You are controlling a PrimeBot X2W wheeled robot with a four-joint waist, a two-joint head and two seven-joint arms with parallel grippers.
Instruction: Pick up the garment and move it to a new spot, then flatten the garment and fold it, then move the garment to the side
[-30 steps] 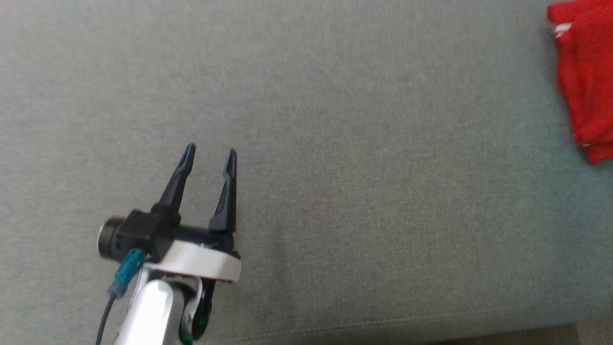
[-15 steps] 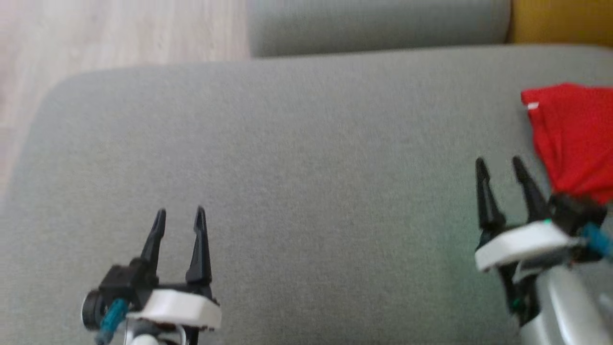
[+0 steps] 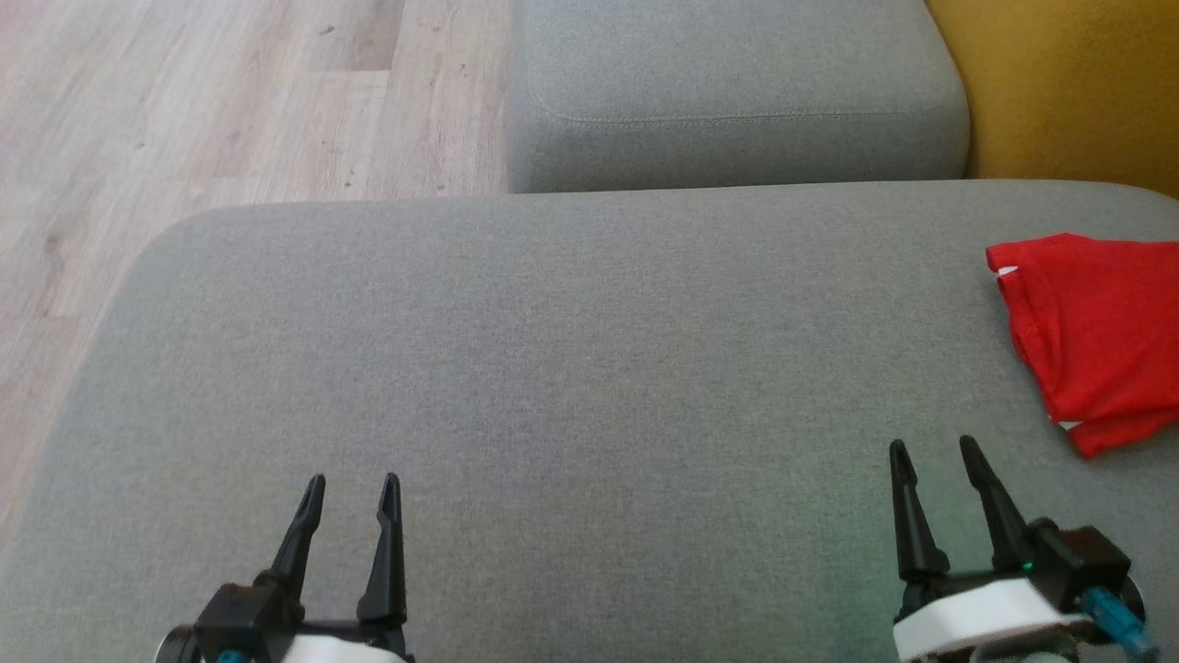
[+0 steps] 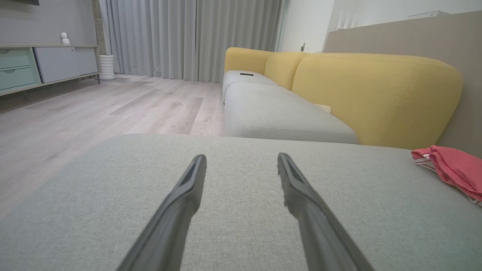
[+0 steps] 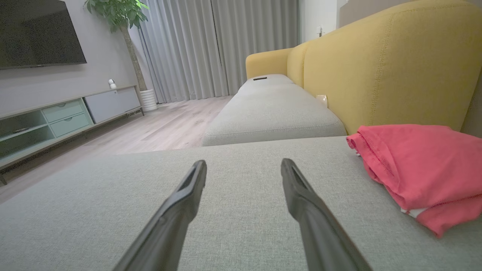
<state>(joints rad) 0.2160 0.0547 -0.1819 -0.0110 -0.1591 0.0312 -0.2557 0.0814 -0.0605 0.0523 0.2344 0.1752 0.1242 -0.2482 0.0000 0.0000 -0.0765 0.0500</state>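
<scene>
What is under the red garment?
The red garment lies folded on the grey seat cushion. A white edge peeks from beneath its folds; anything else under it is covered.

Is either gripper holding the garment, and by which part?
Nothing is held. The left gripper and right gripper are open and empty; the red garment lies apart on the grey cushion.

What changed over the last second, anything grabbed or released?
Mainly the head camera moved: its view swung up and back, bringing the floor, the far cushion and the right gripper into frame. Nothing was taken hold of or let go. Unchanged: the left gripper and the right gripper are open and empty, and the red garment lies untouched at the right of the near cushion.
</scene>
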